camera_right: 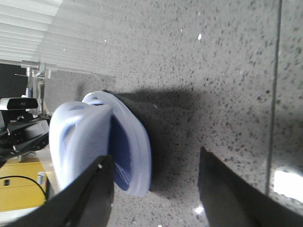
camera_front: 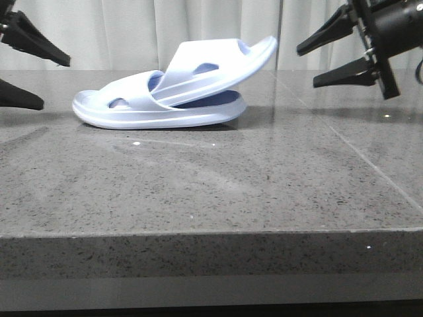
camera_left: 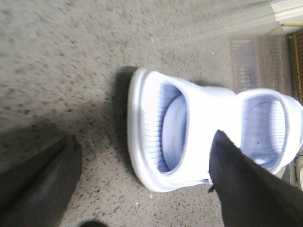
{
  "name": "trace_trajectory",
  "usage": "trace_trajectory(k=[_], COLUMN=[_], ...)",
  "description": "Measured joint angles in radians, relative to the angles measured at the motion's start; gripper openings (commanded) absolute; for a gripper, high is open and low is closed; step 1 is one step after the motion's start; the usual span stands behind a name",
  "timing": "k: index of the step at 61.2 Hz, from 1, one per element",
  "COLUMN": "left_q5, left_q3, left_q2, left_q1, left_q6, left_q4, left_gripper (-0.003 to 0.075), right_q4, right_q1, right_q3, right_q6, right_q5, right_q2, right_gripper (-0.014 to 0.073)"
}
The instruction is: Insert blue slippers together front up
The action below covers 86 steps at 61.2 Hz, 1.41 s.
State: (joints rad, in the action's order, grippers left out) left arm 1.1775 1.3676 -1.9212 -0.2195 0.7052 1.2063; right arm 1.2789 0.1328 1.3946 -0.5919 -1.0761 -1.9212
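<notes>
slippers (camera_front: 165,99) already nested on the bench (camera_front: 211,191), upper one tilted; left gripper (camera_front: 30,69) and right gripper (camera_front: 330,56) hang spread, empty. next, i'd guess: draw both grippers back.

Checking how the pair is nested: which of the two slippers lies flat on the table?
The lower slipper lies flat on its sole; the upper slipper is tucked under its strap and tilts up toward the right.

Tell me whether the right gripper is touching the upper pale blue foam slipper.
Apart. The front view shows curtain between the right gripper and the upper slipper's raised end.
</notes>
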Motion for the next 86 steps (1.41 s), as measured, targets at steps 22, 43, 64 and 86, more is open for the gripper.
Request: trace_trajectory(k=[22,43,64,86], left_q5=[0.001,-0.004,-0.267,-0.661], left_q3=[0.000,-0.014,-0.194,-0.542], left_q2=[0.115,0.258,0.525,0.918], left_q1=[-0.025,-0.025,0.088,0.211], left_q6=[0.055,0.129,0.155,0.166], left_q4=[-0.054,-0.094,-0.277,-0.349], left_gripper=[0.0232,-0.0020,-0.0020,-0.0020], right_q4=[-0.307,-0.537,-0.627,-0.640], right_q1=[0.005,-0.049,-0.100,-0.108], right_q3=[0.018,0.009,-0.200,-0.469], right_q6=[0.013,0.013,0.005,-0.087], right_q5=[0.036,0.106,0.279,0.498], right_q2=[0.116,0.332,0.588,0.934], right_gripper=[0.0202,-0.0114,-0.0107,-0.0107])
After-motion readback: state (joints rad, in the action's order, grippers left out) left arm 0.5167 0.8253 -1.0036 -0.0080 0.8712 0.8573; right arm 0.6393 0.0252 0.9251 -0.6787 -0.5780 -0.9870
